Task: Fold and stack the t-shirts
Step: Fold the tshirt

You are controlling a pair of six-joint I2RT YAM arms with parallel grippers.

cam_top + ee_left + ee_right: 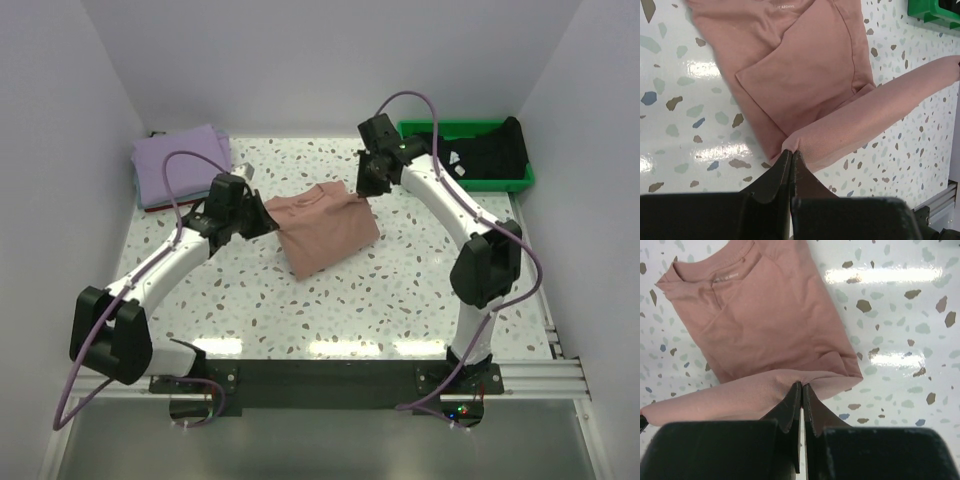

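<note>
**Cloth pinched at both ends: salmon-pink t-shirt [325,235] held by two arms**

The salmon-pink t-shirt lies near the middle of the table [400,295], partly folded into a rough rectangle. Its collar points toward the far side. In the left wrist view the shirt [790,65] shows a sleeve folded in over the body. In the right wrist view the shirt [760,315] shows its neckline at the upper left. One edge of the cloth is raised off the rest as a taut band. This band runs between the two grippers, above the flat part of the shirt.

The left gripper [264,216] is at the shirt's left side. In its own camera the left gripper [791,156] has its jaws pressed together on one end of the band. The right gripper [366,190] is at the far right corner of the shirt. In its own camera the right gripper [801,388] is clamped on the other end of the band.

A lavender t-shirt [180,162] lies folded at the far left corner of the table, well apart from the pink one. A black t-shirt [492,148] is bunched in a green tray [470,185] at the far right. A corner of that tray [935,12] shows in the left wrist view.
</note>
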